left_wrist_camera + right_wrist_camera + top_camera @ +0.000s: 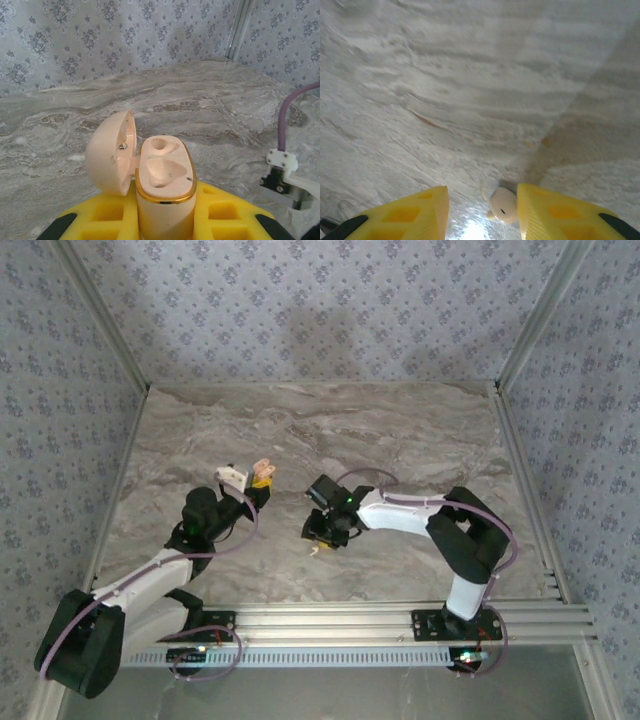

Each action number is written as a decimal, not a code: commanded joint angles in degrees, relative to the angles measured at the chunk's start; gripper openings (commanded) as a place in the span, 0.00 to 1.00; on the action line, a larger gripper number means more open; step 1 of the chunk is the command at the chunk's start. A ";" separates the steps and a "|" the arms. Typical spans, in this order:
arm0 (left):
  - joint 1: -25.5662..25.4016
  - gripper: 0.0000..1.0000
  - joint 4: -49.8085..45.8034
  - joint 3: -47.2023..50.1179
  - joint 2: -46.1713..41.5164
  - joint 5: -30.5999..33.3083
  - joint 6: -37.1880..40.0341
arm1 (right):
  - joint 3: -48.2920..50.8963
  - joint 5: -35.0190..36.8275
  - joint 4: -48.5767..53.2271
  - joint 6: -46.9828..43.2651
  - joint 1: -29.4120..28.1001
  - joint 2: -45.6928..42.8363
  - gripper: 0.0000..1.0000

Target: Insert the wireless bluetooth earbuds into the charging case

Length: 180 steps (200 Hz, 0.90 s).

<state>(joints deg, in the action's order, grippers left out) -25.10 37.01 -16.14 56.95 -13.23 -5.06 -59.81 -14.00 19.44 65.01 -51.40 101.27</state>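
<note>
Right gripper (482,215) is standing partly open, tips down near the worktop (470,75). It is straddling one earbud (502,205), which is lying just beside the finger (550,215) on the right of the wrist view. The right arm (400,512) is reaching leftward from its base, elbow bent, wrist pitched down. Left gripper (260,482) is clamping the charging case (165,200) upright, lid (111,152) hinged open to the left and both sockets (162,172) empty, with the left arm (150,575) angling forward, apart from the earbud.
</note>
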 commanded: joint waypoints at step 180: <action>0.58 0.17 -1.15 1.20 -6.30 1.61 0.91 | -5.07 2.40 10.04 0.73 -3.15 2.21 0.39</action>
<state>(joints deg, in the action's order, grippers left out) -25.06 35.70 -15.20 52.10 -12.45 -5.02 -63.68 -11.05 29.06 66.22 -54.85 101.65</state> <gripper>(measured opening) 0.221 0.387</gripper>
